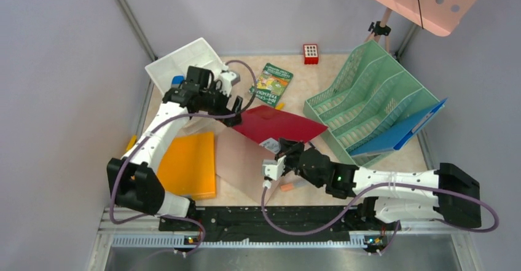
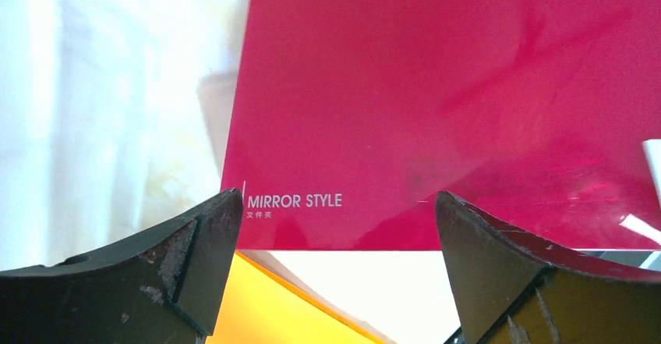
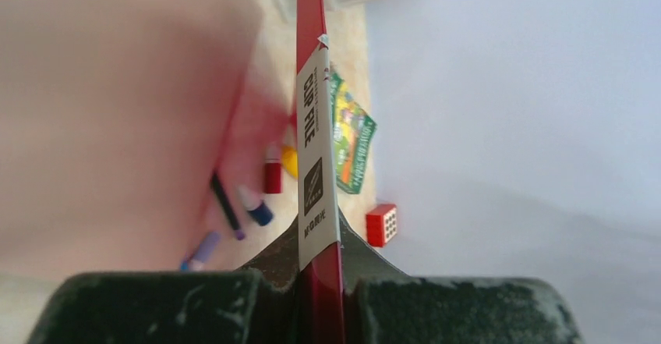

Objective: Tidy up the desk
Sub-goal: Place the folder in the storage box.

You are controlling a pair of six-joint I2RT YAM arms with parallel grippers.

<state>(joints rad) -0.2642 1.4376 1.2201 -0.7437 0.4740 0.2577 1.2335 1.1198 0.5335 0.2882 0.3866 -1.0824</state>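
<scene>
Desk (image 1: 300, 80): right fingers (image 3: 460, 309) pinch folder (image 1: 279, 123) edge.

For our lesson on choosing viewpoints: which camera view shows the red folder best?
Top external: only there does most of the red folder show, with its outline. Left wrist gives just part of its cover, lettered MIRROR STYLE; right wrist sees it edge-on, pinched in the right gripper.
</scene>
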